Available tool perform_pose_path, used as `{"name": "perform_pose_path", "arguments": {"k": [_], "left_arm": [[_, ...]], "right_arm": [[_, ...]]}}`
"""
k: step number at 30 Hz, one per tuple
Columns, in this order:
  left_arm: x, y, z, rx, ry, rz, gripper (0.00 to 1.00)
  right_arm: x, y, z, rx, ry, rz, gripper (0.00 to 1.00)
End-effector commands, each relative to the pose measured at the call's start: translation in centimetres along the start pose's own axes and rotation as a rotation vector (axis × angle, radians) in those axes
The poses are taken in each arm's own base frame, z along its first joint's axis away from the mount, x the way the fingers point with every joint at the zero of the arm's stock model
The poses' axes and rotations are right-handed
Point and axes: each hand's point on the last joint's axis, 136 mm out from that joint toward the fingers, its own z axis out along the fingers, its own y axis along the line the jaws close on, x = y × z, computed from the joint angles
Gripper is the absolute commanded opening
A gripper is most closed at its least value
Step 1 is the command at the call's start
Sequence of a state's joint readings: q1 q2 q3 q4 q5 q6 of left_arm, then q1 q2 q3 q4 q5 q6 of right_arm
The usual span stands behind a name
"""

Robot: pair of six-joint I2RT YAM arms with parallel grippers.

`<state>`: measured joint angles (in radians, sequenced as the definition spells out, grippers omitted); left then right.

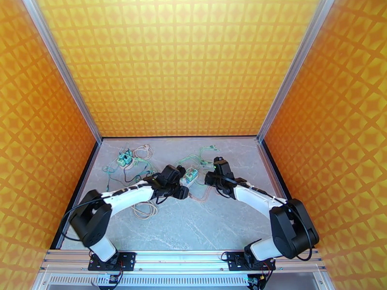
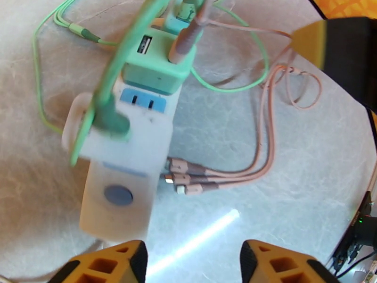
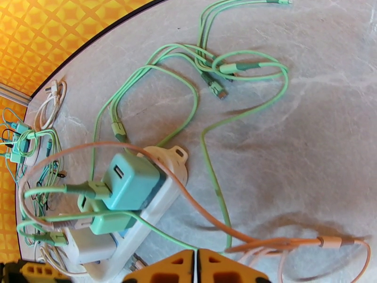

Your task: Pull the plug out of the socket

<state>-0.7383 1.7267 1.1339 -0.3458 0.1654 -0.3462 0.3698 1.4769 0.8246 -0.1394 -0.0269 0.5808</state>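
White plug [image 2: 134, 137] sits in the strip [image 2: 118, 203] just ahead of my left gripper [image 2: 191, 267], its jaws spread and empty — right gripper [image 3: 195, 265] pressed together nearby — so I judge this the approach: next, clamp the plug, pull straight.

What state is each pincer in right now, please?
Left pincer: open, nothing between its fingers.
Right pincer: closed, fingers pressed together, no clear grip on anything.
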Motion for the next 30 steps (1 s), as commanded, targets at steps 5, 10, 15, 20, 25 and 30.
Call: {"name": "perform_pose_path", "arguments": {"k": [5,10,15,20,25,30], "left_arm": [[-2.2,1.4,1.5,-0.036,-0.009,0.016,0.65],[-3.4,2.7,1.9,-0.081,-0.019,0.013,0.74],[-4.2,3.4,2.2,-0.099,-0.015,0.043,0.76],[-4.9,3.9,2.9,-0.110,-0.013,0.060,0.75],[-5.4,4.4,3.2,-0.146,-0.008,0.088,0.76],[-5.5,4.6,3.8,-0.156,0.010,0.110,0.76]], "right_arm": [[1.1,-1.1,-1.3,0.021,0.004,0.022,0.12],[1.6,-1.5,-1.4,0.027,0.010,0.027,0.12],[1.5,-1.5,-1.6,0.030,0.007,0.023,0.12],[1.3,-1.3,-1.6,0.031,0.009,0.011,0.13],[1.2,-1.2,-1.6,0.031,0.013,0.003,0.13],[1.2,-1.2,-1.4,0.032,0.016,-0.001,0.13]]}}
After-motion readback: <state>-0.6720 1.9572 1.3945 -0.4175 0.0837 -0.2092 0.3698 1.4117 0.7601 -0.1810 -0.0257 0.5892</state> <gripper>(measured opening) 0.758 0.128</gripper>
